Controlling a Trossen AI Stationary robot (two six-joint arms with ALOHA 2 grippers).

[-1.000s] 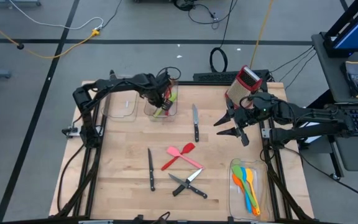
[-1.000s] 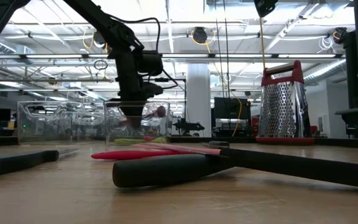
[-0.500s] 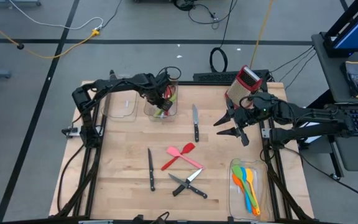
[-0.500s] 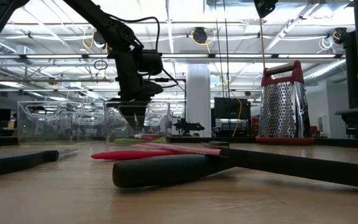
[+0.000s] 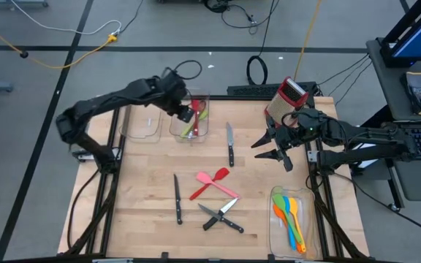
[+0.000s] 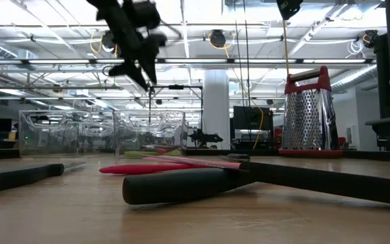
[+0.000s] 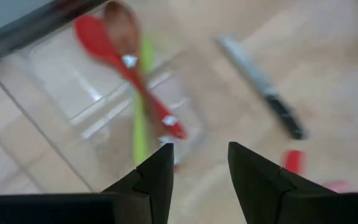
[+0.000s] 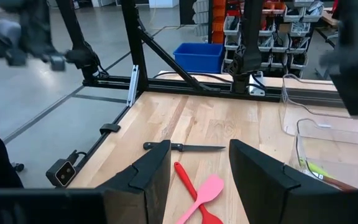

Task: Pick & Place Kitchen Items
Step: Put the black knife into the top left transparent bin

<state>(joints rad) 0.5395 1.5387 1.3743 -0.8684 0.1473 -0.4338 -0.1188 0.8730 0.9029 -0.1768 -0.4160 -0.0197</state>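
Note:
My left gripper (image 5: 186,110) hangs open and empty above the clear bin (image 5: 203,128) at the table's far side; in the low view it (image 6: 147,79) is well above the bin's rim. A red spoon (image 7: 129,81), a brown spoon (image 7: 120,25) and a green utensil (image 7: 140,121) lie in that bin. On the table lie a pink spatula and a red spatula (image 5: 212,183), crossed, and several black-handled knives (image 5: 230,145) (image 5: 177,199) (image 5: 221,215). My right gripper (image 5: 272,150) waits open in the air at the right, near the grater.
A red-topped box grater (image 5: 287,98) stands at the far right. A second clear bin (image 5: 144,126) sits left of the first. A third bin (image 5: 278,197) at the near right holds orange, blue, yellow and green spoons. Bare wood lies between the knives.
My left gripper, shut on a red utensil low inside the far bin, has opened and let it go. It has then risen clear of the bin. The red spoon now lies in the bin.

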